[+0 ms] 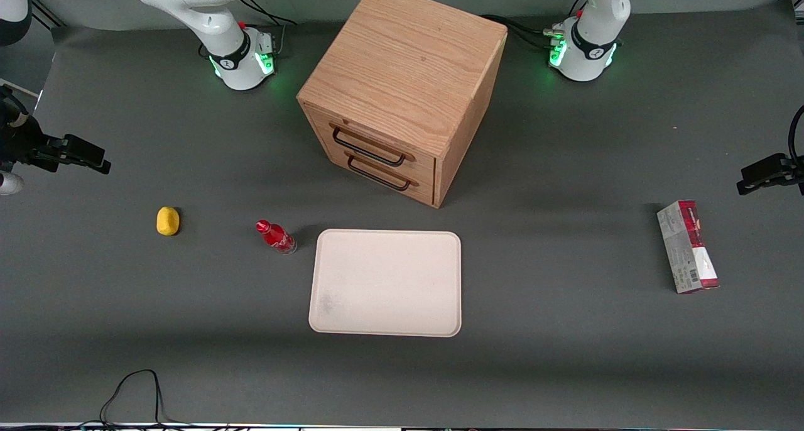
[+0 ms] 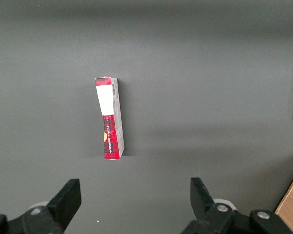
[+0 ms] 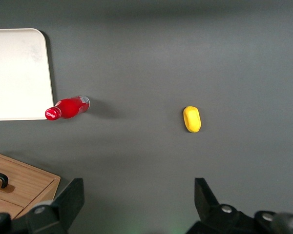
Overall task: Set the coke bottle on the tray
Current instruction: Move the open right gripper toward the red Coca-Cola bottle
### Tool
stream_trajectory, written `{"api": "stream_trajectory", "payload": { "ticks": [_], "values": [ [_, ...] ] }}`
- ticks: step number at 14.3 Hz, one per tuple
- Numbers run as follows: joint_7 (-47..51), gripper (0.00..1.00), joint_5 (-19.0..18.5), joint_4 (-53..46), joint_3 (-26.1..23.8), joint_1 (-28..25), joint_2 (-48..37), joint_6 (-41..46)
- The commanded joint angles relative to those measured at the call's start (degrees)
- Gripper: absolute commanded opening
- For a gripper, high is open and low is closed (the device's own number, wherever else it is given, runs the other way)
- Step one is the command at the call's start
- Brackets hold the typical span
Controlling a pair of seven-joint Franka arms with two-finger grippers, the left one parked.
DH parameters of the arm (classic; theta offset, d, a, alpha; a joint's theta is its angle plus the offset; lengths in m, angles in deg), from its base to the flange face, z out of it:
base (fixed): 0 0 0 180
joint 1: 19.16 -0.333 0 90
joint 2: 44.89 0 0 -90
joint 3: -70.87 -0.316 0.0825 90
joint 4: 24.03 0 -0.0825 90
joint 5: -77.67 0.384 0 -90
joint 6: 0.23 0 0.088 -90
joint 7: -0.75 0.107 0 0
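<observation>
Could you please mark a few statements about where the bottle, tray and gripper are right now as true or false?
1. The coke bottle stands on the table beside the tray. True.
2. The tray already holds the bottle. False: nothing lies on it.
3. The gripper is shut on the bottle. False: it is open, high above the table, holding nothing.
4. A yellow object lies farther toward the working arm's end than the bottle. True.
5. The drawer box has a drawer pulled out. False: both drawers look closed.
</observation>
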Motion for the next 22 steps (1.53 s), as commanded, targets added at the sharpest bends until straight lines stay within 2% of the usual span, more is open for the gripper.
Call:
{"api": "stream_trajectory", "payload": {
  "ticks": [1, 13, 18, 22],
  "values": [
    [-1.3, 1.0, -0.9, 0.1, 0.5, -0.8, -0.7, -0.2],
    [-0.7, 1.0, -0.2, 0.6, 0.4, -1.1, -0.4, -0.1],
    [1.6, 1.0, 0.0, 0.4, 0.4, -5.6, 1.3, -2.9],
    [7.2, 1.0, 2.5, 0.0, 0.4, -10.2, 3.9, -5.6]
  ]
}}
